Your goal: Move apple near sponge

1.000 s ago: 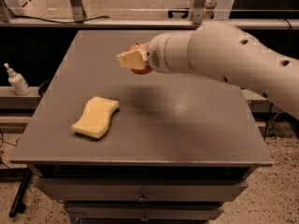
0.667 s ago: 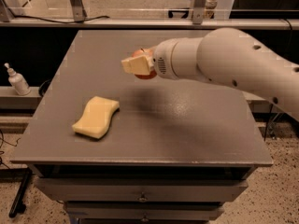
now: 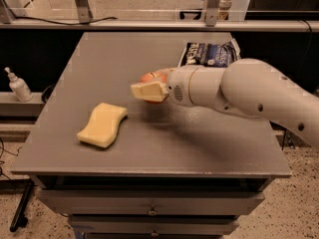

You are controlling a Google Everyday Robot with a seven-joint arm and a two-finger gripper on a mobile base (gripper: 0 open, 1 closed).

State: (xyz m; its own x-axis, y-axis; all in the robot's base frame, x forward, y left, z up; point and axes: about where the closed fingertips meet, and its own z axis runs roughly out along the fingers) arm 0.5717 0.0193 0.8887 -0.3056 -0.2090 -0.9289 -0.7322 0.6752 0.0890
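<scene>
The arm [image 3: 239,91] has swung lower and nearer the sponge [image 3: 103,125], uncovering a blue bag [image 3: 209,54] behind it.
On the grey table [image 3: 199,148] the sponge lies front-left. The gripper [image 3: 148,87] hangs near its right side, fingers clamped on the apple [image 3: 151,76], low over the tabletop.

Red apple [image 3: 152,76] apparently gripped in pincer [image 3: 145,91], near flat pale-yellow sponge [image 3: 102,125].
</scene>
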